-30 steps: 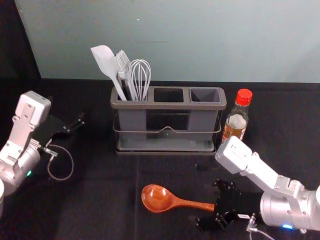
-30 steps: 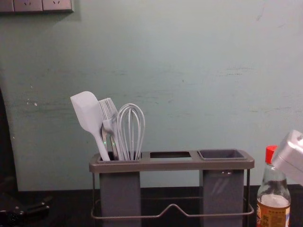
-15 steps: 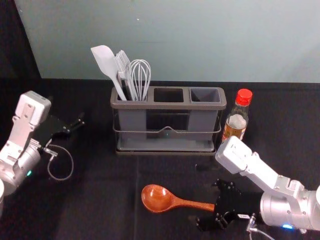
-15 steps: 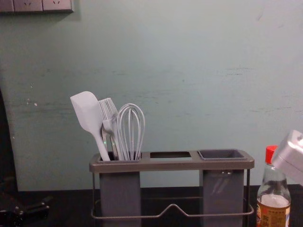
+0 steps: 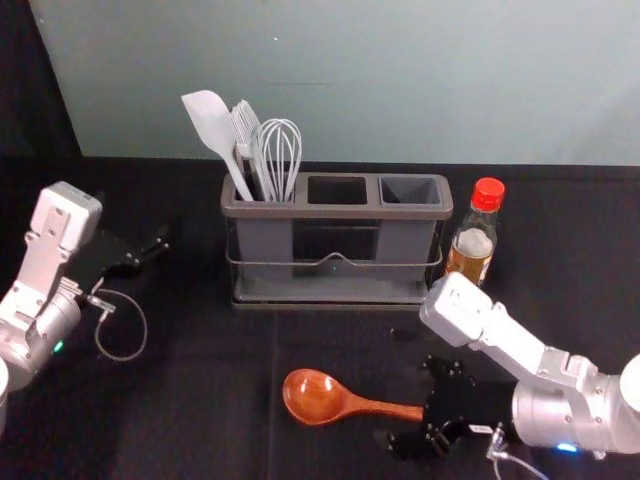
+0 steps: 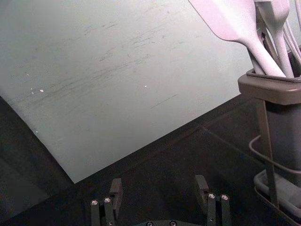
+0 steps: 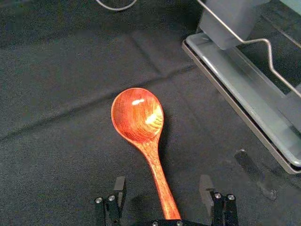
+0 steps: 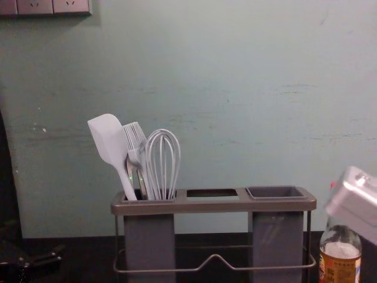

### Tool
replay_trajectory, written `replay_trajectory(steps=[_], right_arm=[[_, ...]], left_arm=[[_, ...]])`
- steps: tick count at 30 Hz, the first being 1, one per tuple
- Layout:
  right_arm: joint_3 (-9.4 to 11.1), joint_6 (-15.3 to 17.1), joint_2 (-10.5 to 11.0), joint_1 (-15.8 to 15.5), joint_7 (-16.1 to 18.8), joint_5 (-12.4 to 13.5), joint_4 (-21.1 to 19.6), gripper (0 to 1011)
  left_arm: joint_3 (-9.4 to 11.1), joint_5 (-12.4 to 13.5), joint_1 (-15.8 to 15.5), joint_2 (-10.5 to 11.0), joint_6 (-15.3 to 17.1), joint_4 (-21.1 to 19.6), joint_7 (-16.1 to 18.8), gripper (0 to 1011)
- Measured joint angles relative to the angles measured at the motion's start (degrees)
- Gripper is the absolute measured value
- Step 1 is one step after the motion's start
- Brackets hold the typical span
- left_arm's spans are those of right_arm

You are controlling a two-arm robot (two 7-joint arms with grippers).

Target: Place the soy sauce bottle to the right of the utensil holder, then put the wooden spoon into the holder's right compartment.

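The wooden spoon (image 5: 318, 398) lies on the black cloth in front of the holder, bowl toward the left. My right gripper (image 5: 411, 408) is low at the handle's right end; in the right wrist view, the gripper (image 7: 163, 183) is open, with the spoon's handle (image 7: 162, 188) between its separated fingers. Upright beside the holder's right end is the soy sauce bottle (image 5: 472, 245), its lower part overlapped by the right arm. The utensil holder (image 5: 335, 210) has an unfilled right compartment (image 5: 410, 190). My left gripper (image 5: 150, 250) idles at the left; the left wrist view has this gripper (image 6: 159, 182) open.
A white spatula (image 5: 208, 122), a brush and a whisk (image 5: 281, 150) stand in the holder's left compartment. A wall (image 5: 400, 80) rises behind the table. The right arm's pale link (image 8: 356, 203) passes in front of the bottle's neck in the chest view.
My right arm has shifted slightly left, bringing its gripper a little farther along the spoon's handle. Its link now hides most of the red cap in the chest view. The left arm is unmoved.
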Motion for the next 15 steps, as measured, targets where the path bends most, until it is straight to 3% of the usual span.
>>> replay_trajectory(steps=[9, 15], right_arm=[[-2.50, 0.75, -1.67, 4.03, 2.65, -0.60, 3.24, 1002], [-2.97, 0.74, -1.95, 4.61, 3.40, 0.57, 4.40, 1002]], left_arm=[[0.00, 0.00, 0.00, 0.00, 0.00, 0.00, 0.00, 1005], [0.00, 0.00, 0.00, 0.00, 0.00, 0.00, 0.00, 1005]])
